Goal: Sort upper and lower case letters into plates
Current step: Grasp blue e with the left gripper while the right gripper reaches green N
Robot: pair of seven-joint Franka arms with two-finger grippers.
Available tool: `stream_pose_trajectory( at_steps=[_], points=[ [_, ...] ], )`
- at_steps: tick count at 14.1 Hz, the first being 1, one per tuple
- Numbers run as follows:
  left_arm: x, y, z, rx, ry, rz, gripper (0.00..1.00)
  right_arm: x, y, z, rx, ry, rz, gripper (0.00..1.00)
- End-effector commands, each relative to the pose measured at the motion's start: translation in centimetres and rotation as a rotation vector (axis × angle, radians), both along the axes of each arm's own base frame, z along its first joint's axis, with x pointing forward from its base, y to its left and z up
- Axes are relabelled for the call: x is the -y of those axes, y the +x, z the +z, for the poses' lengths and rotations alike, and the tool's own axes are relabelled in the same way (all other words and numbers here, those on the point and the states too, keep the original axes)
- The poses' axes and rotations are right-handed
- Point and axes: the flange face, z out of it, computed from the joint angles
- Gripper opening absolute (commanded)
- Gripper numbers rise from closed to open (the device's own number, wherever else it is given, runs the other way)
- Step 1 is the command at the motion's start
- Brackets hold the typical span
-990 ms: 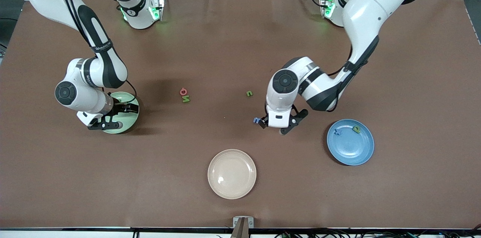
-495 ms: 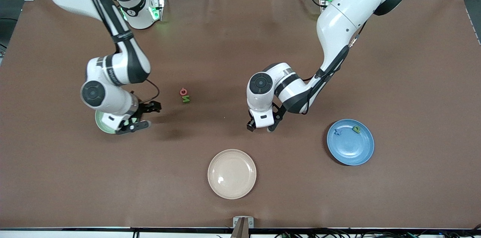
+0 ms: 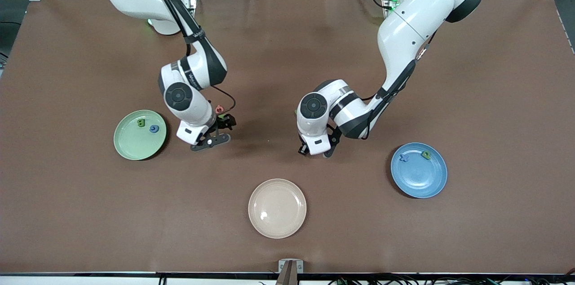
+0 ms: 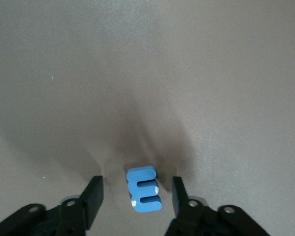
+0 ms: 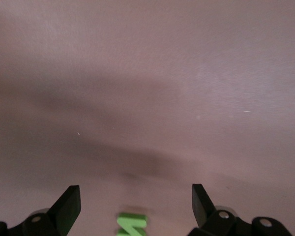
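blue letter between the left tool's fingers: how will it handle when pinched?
The blue letter looks like a thick, flat-sided block, so probably stiff and unlikely to roll. It's small, likely light. The left tool straddles it with gaps either side; an uneven close could nudge it.

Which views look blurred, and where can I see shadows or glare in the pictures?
Front view: sharp, soft shadows under both arms, a glare spot on the beige plate. Left wrist view: sharp, dark shadow around the blue letter. Right wrist view: sharp enough, the green letter clear, broad shadow bands on the table.
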Motion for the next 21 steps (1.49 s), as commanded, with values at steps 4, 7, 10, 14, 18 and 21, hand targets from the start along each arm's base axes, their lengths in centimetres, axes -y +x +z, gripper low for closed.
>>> stream_pose_trajectory(
  at_steps=[4, 7, 10, 14, 18, 21],
  points=[
    [0.2, 0.0, -0.7, 0.004, -0.031, 0.01, 0.32, 0.0, -3.4, -3.0, 0.049, 0.01, 0.013, 1.0],
    [-0.5, 0.2, -0.6, 0.013, -0.019, -0.007, 0.0, 0.5, -4.8, -3.8, 0.02, -0.005, 0.011, 1.0],
    [-4.4, 3.6, 2.6, 0.042, -0.017, 0.011, 0.0, 0.6, -5.8, -4.0, 0.014, -0.009, 0.01, 1.0],
    [-10.2, 7.0, 5.8, 0.038, 0.041, -0.076, 0.0, 0.6, -6.9, -2.8, 0.005, -0.011, 0.004, 1.0],
    [-19.2, 9.6, 7.6, 0.015, 0.089, -0.167, 0.0, 0.1, -7.4, -2.8, 0.004, -0.012, -0.001, 0.97],
    [-26.0, 10.3, 7.7, -0.015, 0.111, -0.244, 0.0, 0.2, -7.8, -3.1, -0.003, -0.017, -0.004, 0.93]
  ],
)
